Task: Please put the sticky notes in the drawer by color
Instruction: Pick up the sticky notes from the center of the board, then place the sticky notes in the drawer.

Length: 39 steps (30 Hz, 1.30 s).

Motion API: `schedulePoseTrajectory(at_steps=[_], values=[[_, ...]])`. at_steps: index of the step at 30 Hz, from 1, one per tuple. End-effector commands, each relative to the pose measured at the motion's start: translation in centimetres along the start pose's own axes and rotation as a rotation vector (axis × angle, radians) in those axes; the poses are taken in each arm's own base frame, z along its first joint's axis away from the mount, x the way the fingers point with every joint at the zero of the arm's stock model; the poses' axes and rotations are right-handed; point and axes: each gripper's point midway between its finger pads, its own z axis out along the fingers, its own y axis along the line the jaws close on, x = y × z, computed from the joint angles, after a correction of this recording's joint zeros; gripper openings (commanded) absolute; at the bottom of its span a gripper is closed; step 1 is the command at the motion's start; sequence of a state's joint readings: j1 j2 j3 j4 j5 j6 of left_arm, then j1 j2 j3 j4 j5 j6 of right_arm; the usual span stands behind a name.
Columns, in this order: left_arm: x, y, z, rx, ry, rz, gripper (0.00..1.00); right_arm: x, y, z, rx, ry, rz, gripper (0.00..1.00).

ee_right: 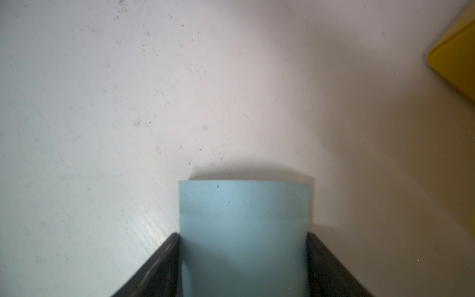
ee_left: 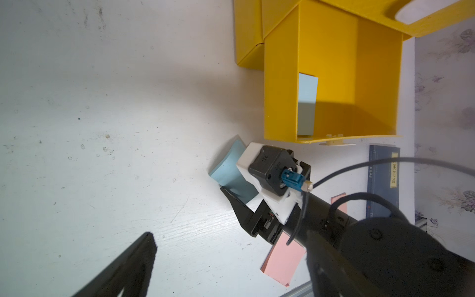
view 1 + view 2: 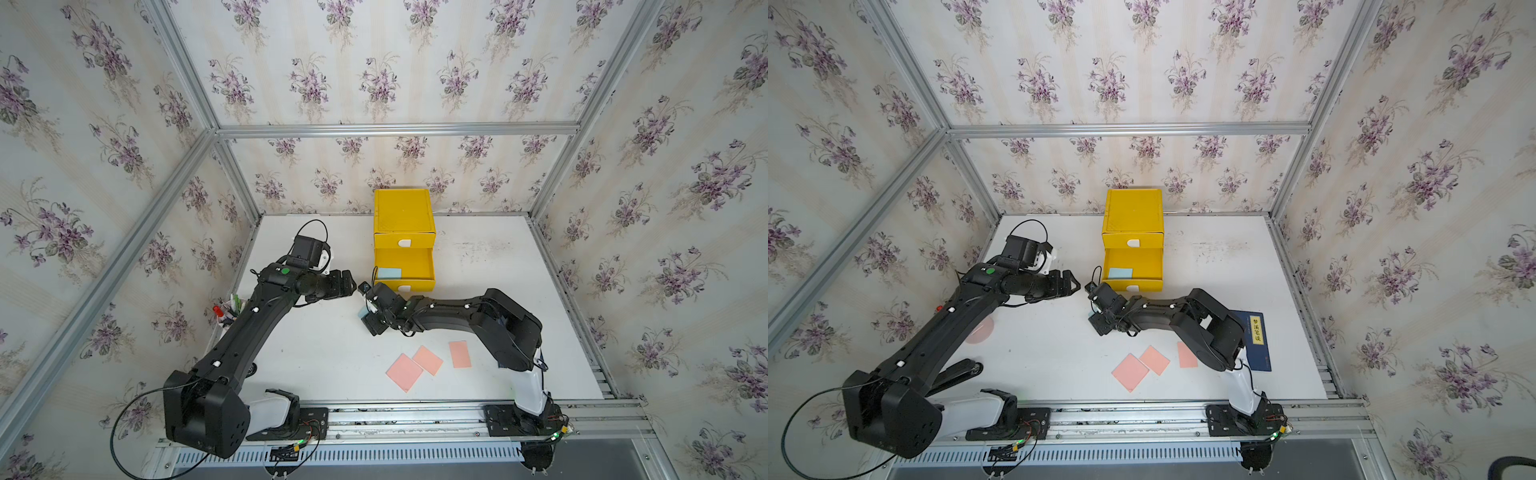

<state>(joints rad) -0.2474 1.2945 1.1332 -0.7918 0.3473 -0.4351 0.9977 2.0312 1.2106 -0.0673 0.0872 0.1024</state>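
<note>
Grips a blue sticky note (image 1: 244, 218) edgewise in the right pincer (image 3: 365, 311), with both side edges pressed against the jaws and the sheet bowed up off the table (image 3: 316, 345).

Finds the yellow drawer chest (image 3: 403, 210) just beside this pincer on its far side, with the top drawer shut and the drawer under it (image 3: 417, 259) pulled out. Puts that drawer's front corner near the pincer but apart from it.

Sees a second blue note (image 3: 389, 273) flat on the open drawer's floor, in the corner nearest the pincer and against the side wall. Leaves free floor beyond it, away from the pincer.

Finds the left pincer (image 3: 1074, 285) well above the table, off to the left of the right one, not touching. Keeps the left jaws spread, nothing between them.

Has bare white table ahead and on the near side of the right pincer, bounded by the left forearm.

Logs three pink sticky notes (image 3: 404, 372) (image 3: 428, 360) (image 3: 460, 354) flat on the table behind the right pincer, toward the front rail: two touching at an edge, the third just apart.

Notes a dark blue book (image 3: 1258, 340) partly under the right arm, near the table's right edge, and a cup of pens (image 3: 230, 309) at the left edge behind the left arm.
</note>
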Motion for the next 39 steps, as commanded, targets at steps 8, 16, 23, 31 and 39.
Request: schedulePoseTrajectory(at_steps=[8, 16, 23, 31, 39], values=[[-0.2, -0.8, 0.7, 0.055, 0.005, -0.001, 0.9, -0.5, 1.4, -5.1, -0.105, -0.006, 0.05, 0.56], [-1.1, -1.9, 0.5, 0.101, -0.007, 0.004, 0.9, -5.8, 0.8, -14.3, -0.142, -0.211, 0.176, 0.57], [-1.9, -3.2, 0.3, 0.147, -0.021, 0.01, 0.9, -8.0, -6.1, -19.3, -0.039, -0.349, 0.414, 0.59], [-1.7, -4.6, 1.1, 0.17, -0.006, 0.038, 0.9, -7.8, -13.4, -19.1, 0.11, -0.352, 0.615, 0.59], [-1.1, -5.2, 2.4, 0.174, 0.024, 0.052, 0.9, -8.6, -15.2, -16.3, 0.192, -0.293, 0.639, 0.61]])
